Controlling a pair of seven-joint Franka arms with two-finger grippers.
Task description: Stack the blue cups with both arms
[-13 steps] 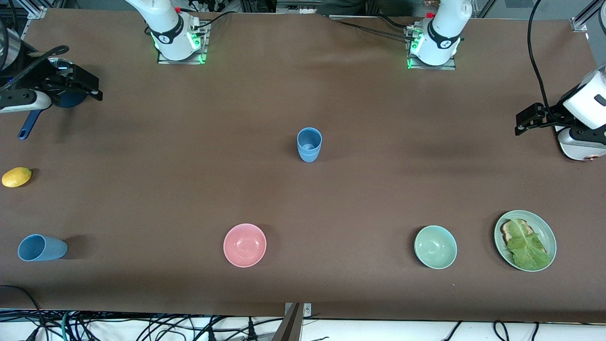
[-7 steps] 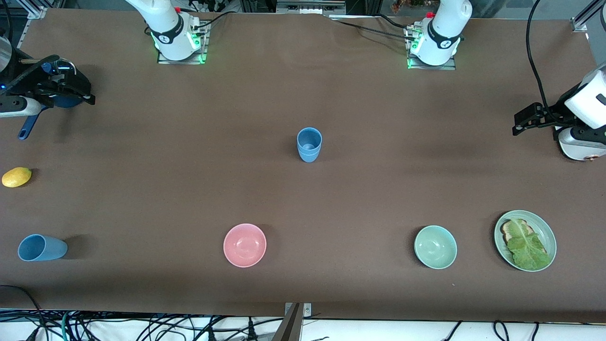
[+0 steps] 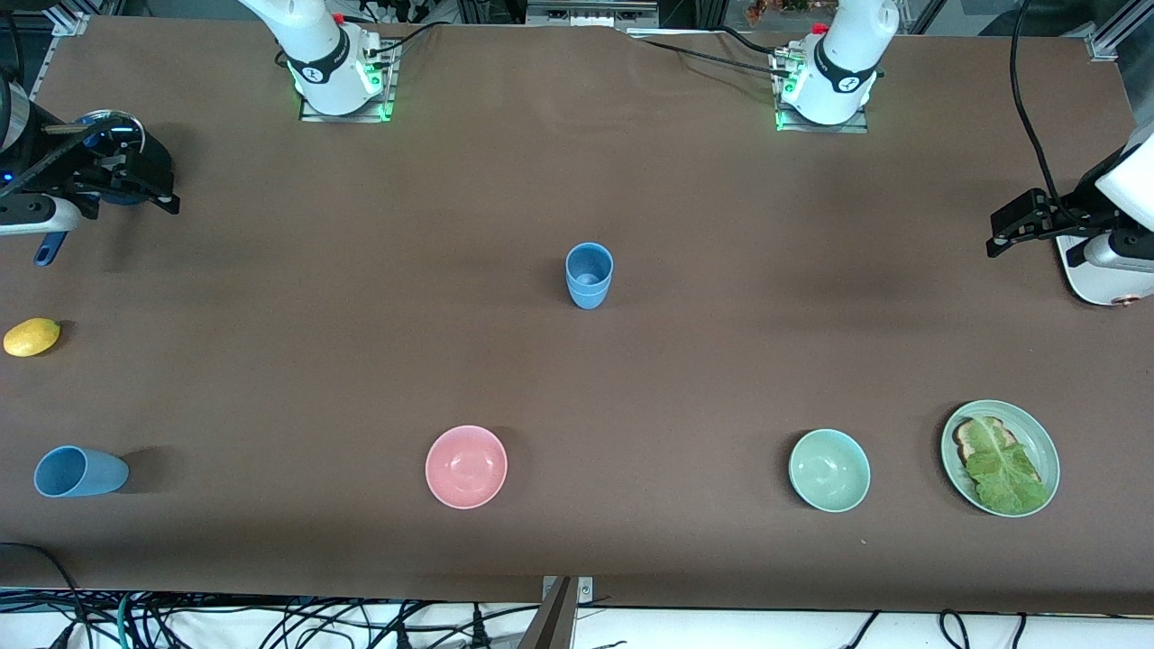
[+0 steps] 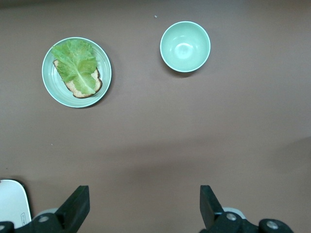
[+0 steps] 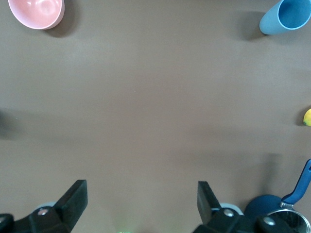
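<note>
1. The brown table (image 3: 685,361) fills the front view, with both arm bases bolted along its edge farthest from the front camera.
2. The right arm (image 3: 311,50) rises from its base and reaches out to its own end of the table. The right gripper (image 3: 149,176) hangs over the dark-blue pot (image 3: 54,242) there, its fingers spread wide apart and holding nothing.
3. The left arm (image 3: 843,59) reaches to the other end. The left gripper (image 3: 1014,225) hangs over bare table beside a white object (image 3: 1104,279) at the table's edge, its fingers likewise spread wide and empty.
4. A green plate (image 3: 1046,451) with a slice of bread (image 3: 970,436) under a lettuce leaf (image 3: 1005,473) sits near the front camera at the left arm's end.
5. A mint-green bowl (image 3: 829,470) stands beside the plate, toward the middle.
6. A pink bowl (image 3: 466,466) stands in the same row, toward the right arm's end.
7. One blue cup (image 3: 590,275) stands upright in the middle of the table, well apart from everything else; it looks like two cups nested together.
8. Another blue cup (image 3: 79,471) stands upright near the front camera at the right arm's end.
9. A yellow lemon (image 3: 32,336) lies between that cup and the pot.
</note>
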